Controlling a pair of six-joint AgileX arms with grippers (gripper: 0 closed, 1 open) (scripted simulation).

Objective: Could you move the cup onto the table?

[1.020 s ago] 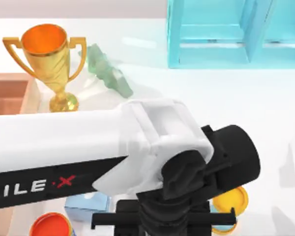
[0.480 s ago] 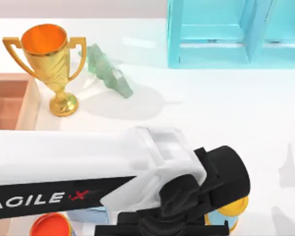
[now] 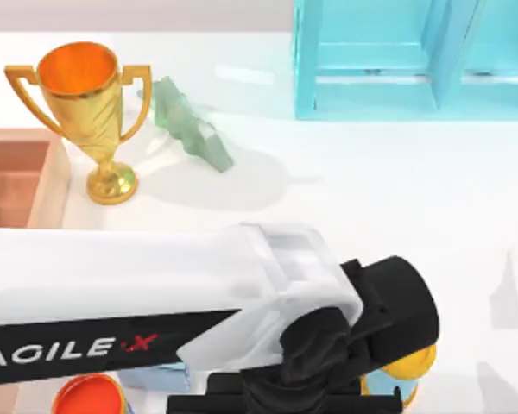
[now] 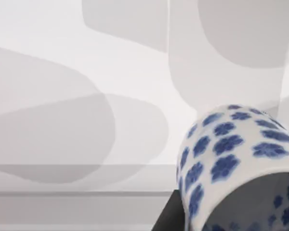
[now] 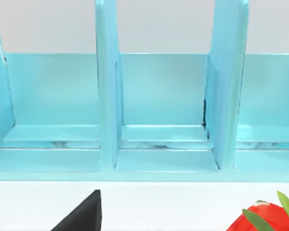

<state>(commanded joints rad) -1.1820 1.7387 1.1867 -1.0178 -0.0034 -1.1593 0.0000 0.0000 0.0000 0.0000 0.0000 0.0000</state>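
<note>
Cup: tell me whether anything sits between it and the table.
Nothing visible does. In the left wrist view the cup is close at the left claw, with bare white table beyond it, crossed by shadows alone.

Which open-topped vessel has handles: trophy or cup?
The gold trophy, standing at the top view's left: two looped handles and an orange bowl. The blue-flowered cup at the left wrist shows none.

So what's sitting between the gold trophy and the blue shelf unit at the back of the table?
In the top view, a pale green figurine leans on the white table between the trophy and the shelf unit, closer to the trophy.
</note>
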